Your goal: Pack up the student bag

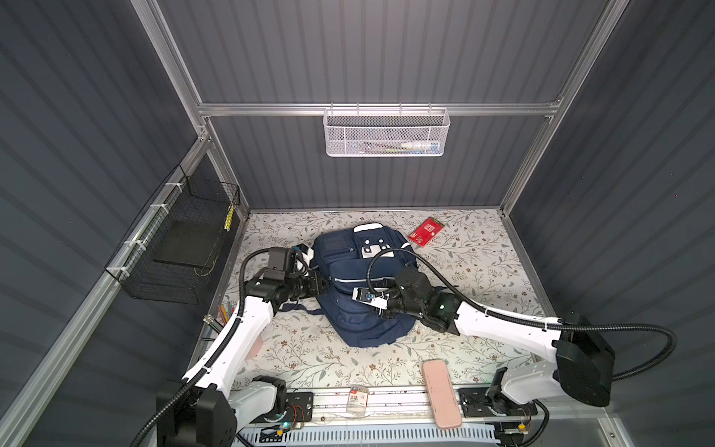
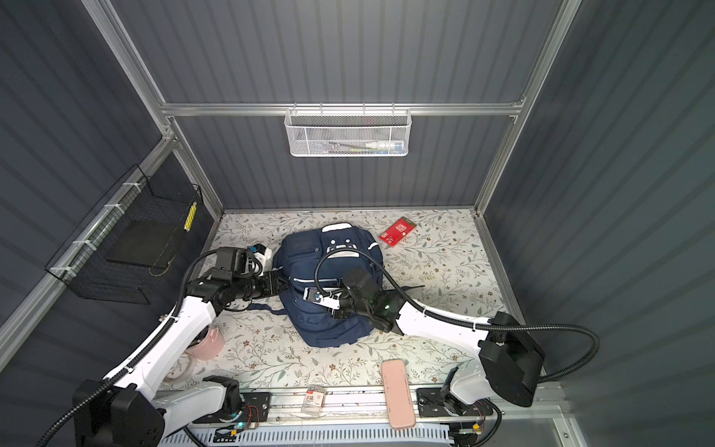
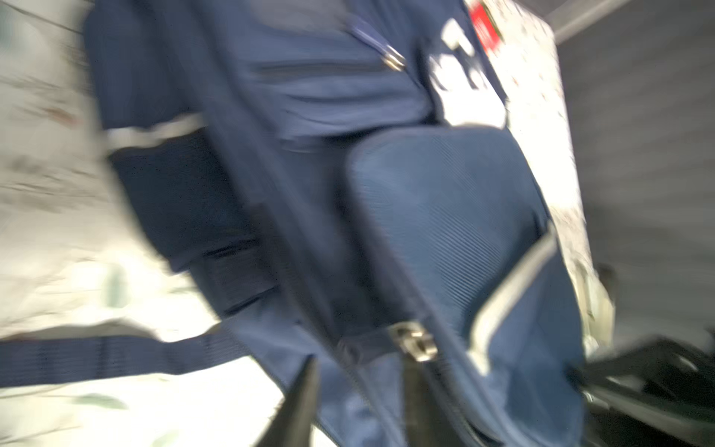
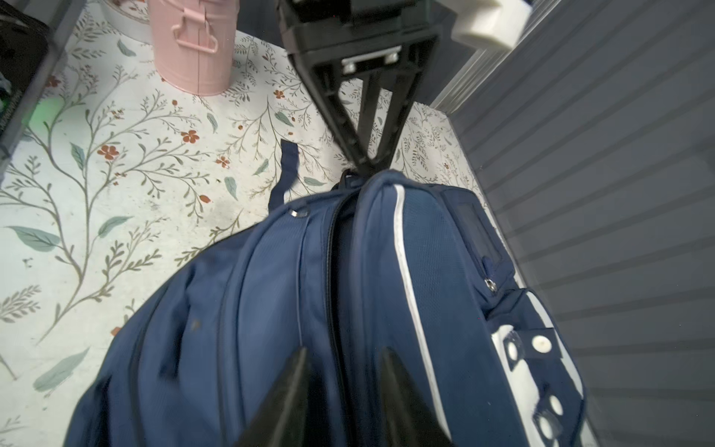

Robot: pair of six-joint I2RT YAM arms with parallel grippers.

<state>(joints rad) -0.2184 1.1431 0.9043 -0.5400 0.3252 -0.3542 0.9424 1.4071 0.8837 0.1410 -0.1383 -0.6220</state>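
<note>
— Left gripper (image 3: 360, 371) has its two fingers partly apart. It holds nothing. A shiny zip pull (image 3: 416, 342) sits just past its tips.

— And the right gripper (image 4: 344, 352)?

— Same. Its fingers are partly apart and hold nothing, and a dark zip line runs between them. The student bag (image 1: 363, 329) lies on the flowery mat (image 1: 309, 360), right between the two grippers.

— What can go wrong?

— I think the bag is soft. A tug on the zip may drag the whole bag and not open it. The little pull may slip out of the fingers. The loose strap (image 4: 288, 170) beside the left gripper may snag. The black cable (image 1: 387, 253) of the right arm loops over the bag and may catch on it.

— Count things for me.

— One bag. Two grippers. One red packet (image 1: 426, 231), well past the right gripper. One pink case (image 1: 442, 393) and one clear packet (image 1: 356, 402), far behind both grippers. One pink pot (image 2: 211, 342), behind the left gripper. Two wall baskets: one white basket (image 1: 348, 135), one black basket (image 1: 162, 286).
</note>
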